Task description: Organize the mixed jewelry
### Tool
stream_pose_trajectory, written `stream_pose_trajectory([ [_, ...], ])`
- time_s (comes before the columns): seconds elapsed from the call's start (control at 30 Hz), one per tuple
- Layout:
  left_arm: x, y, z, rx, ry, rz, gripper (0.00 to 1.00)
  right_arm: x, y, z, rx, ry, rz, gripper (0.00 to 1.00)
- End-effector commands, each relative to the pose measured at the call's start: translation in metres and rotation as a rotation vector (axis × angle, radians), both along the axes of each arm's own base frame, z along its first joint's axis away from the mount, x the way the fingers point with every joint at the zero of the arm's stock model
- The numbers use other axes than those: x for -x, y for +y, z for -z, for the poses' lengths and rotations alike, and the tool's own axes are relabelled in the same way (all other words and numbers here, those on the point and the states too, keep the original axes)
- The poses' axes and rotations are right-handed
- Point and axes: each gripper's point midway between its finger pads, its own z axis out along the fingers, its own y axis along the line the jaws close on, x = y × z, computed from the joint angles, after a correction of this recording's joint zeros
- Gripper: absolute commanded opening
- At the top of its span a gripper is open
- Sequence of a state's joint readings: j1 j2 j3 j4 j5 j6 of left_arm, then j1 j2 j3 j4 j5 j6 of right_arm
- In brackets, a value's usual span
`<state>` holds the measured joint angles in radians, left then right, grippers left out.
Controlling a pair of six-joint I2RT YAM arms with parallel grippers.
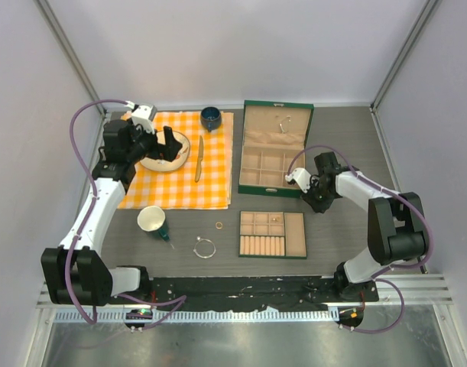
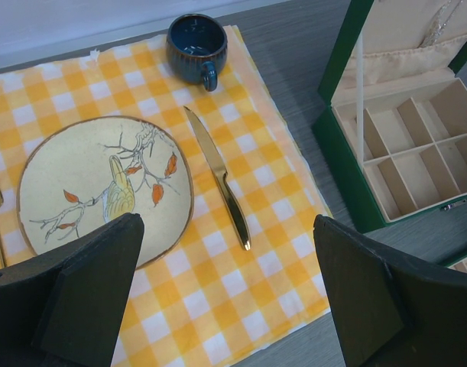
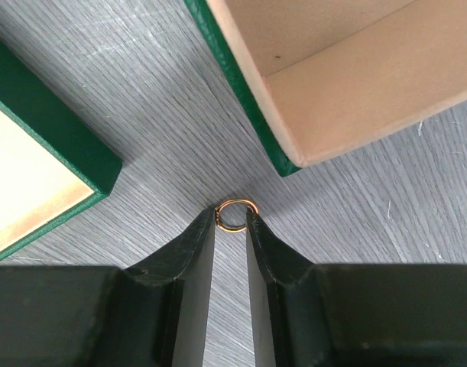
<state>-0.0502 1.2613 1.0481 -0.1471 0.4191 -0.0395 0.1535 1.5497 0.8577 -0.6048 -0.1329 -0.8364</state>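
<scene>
Looking past the right gripper (image 3: 233, 218), I had the counter (image 3: 141, 76) beneath it, the green box (image 3: 241, 84) just ahead to its right and the tray (image 3: 57, 130) ahead to its left. The left gripper (image 2: 227, 223) stood wide open, holding nothing. The right one was nearly closed, pinching a small gold ring (image 3: 235, 202) at its very tips. I judged that shallow hold could let the ring twist free, or clip the box wall.

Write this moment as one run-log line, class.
left gripper: open above plate | right gripper: shut on small gold ring | silver bangle: on table
</scene>
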Motion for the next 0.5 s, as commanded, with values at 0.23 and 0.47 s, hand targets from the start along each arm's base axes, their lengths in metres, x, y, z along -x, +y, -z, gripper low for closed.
stream_pose_trajectory([
  [0.23,-0.004,0.001,-0.009,-0.018,-0.045,0.001,1.00,-0.007,0.006,0.001,-0.031,0.004,-0.022,0.29],
  [0.47,-0.004,0.002,-0.009,-0.020,-0.044,0.000,1.00,-0.001,0.008,0.005,-0.043,0.024,-0.031,0.29],
])
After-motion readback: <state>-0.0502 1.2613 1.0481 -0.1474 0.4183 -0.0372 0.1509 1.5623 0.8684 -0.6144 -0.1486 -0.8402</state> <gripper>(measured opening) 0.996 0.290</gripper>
